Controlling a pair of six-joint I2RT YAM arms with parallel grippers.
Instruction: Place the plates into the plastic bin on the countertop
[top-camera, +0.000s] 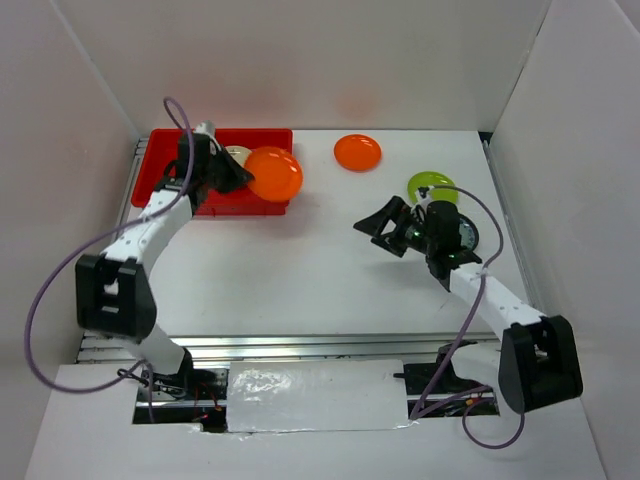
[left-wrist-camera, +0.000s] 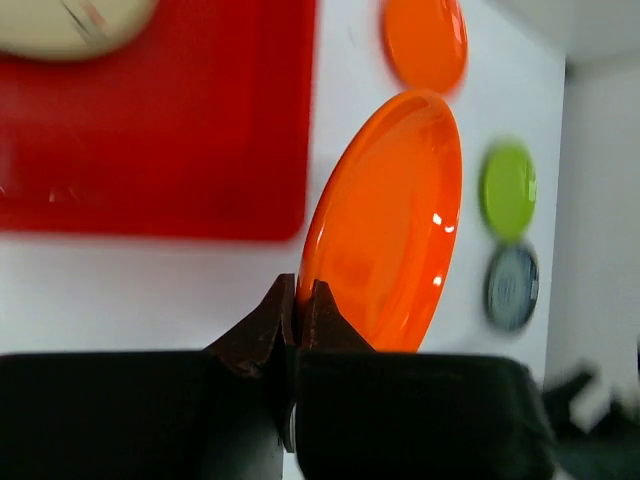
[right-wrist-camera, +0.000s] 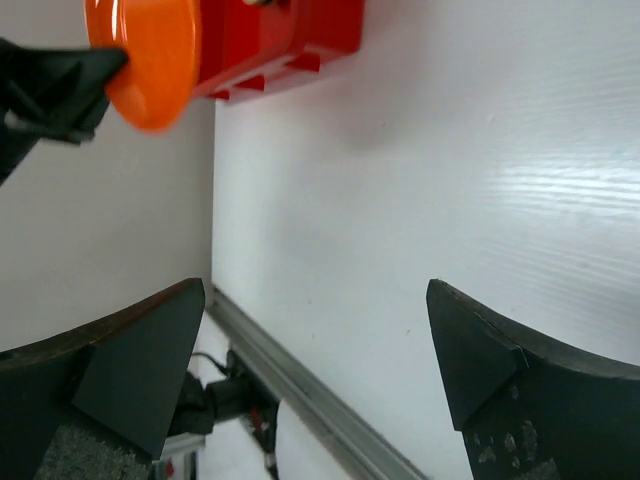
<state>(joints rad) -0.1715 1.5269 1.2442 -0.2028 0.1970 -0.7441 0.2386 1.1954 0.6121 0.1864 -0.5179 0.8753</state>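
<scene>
The left end effector (left-wrist-camera: 298, 300) is pinching the rim of a glossy orange plate (left-wrist-camera: 390, 220), which is jutting out ahead of its fingertips, tilted on edge and reaching partly past the wall of the red bin (left-wrist-camera: 200, 150). The bin floor is lying just to that end effector's left, so this nearer arm is probably needing only a short shift before lowering. The right end effector (right-wrist-camera: 320, 300) is hanging spread wide, gripping nothing, well apart from the bin.

Bright, even light seems to come from overhead, leaving only soft shadows on the white tabletop (top-camera: 300, 270). In the left wrist view small glare spots sit on the orange plate (left-wrist-camera: 400, 220); everything beyond it is blurred. The right wrist view shows a pale sheen.
</scene>
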